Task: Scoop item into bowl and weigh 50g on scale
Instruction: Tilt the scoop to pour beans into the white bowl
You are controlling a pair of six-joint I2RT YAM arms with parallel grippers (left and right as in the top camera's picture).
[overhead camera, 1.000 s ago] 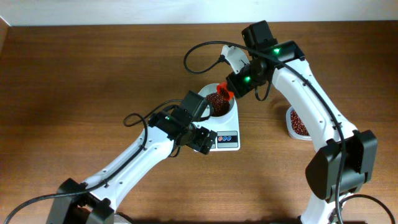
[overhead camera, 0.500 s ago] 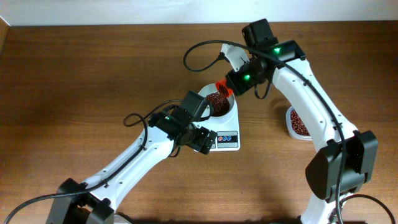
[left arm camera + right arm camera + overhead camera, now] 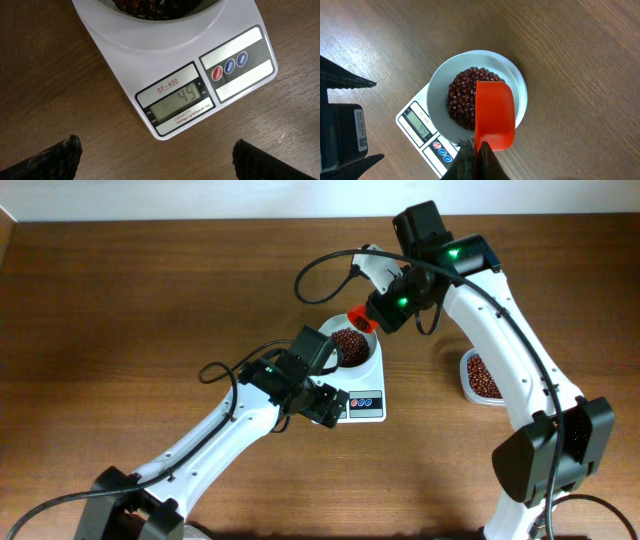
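Observation:
The white bowl [image 3: 362, 358] sits on the white scale [image 3: 365, 402] and holds a heap of dark red-brown beans [image 3: 349, 345]. In the right wrist view the beans [image 3: 466, 97] lie in the middle of the bowl [image 3: 437, 90] and the scale display [image 3: 418, 125] reads 49. The left wrist view shows the scale [image 3: 180, 102] reading 49. My right gripper [image 3: 479, 157] is shut on the handle of an orange-red scoop [image 3: 493, 115], held empty above the bowl's far right rim [image 3: 360, 318]. My left gripper [image 3: 155, 160] is open above the table just in front of the scale.
A clear container [image 3: 480, 378] with more beans stands on the table to the right of the scale. The right arm reaches over from the back right, the left arm from the front left. A black cable [image 3: 320, 265] loops behind the bowl.
My right gripper has lifted the scoop up and back from over the beans to the bowl's far right rim. The left arm has not moved.

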